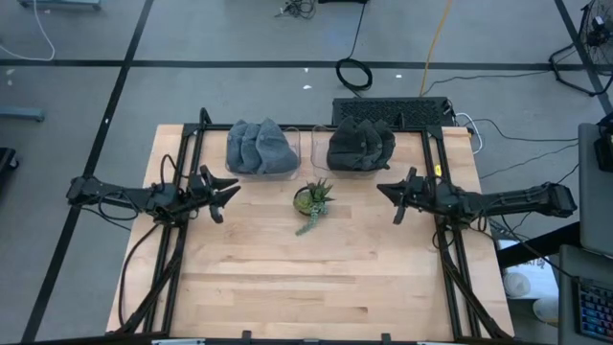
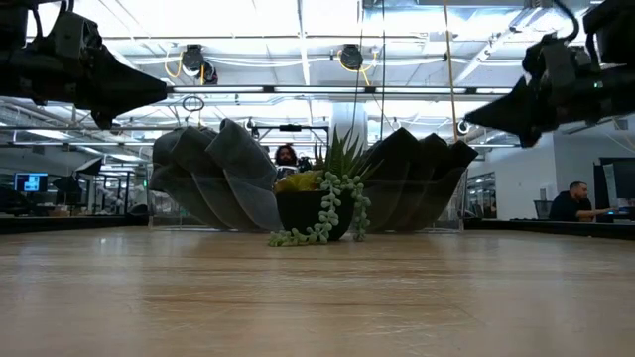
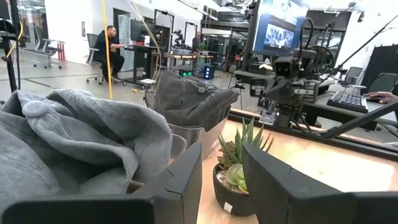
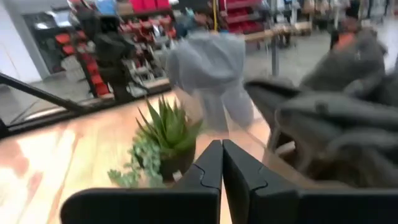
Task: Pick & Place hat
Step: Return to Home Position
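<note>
Far edge of the table (image 1: pixel 287 287): two clear bins. Left bin (image 1: pixel 295 134) holding what looks like three grey caps (image 1: pixel 261 147), right bin (image 1: pixel 318 134) three black caps (image 1: pixel 361 146). One succulent (image 1: pixel 313 198) mid-table. Left gripper (image 1: pixel 228 198) parted, right gripper (image 1: pixel 385 192) pinched closed, both empty — black caps just beyond and inward of the right one, nearer it.

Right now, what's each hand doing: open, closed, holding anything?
Left hand: open, holding nothing.
Right hand: closed, holding nothing.

Overhead looks straight down; low skims the pale wooden tabletop (image 2: pixel 317 297). Both wrist cameras face the green potted succulent (image 3: pixel 239 168) beyond their jaws.
</note>
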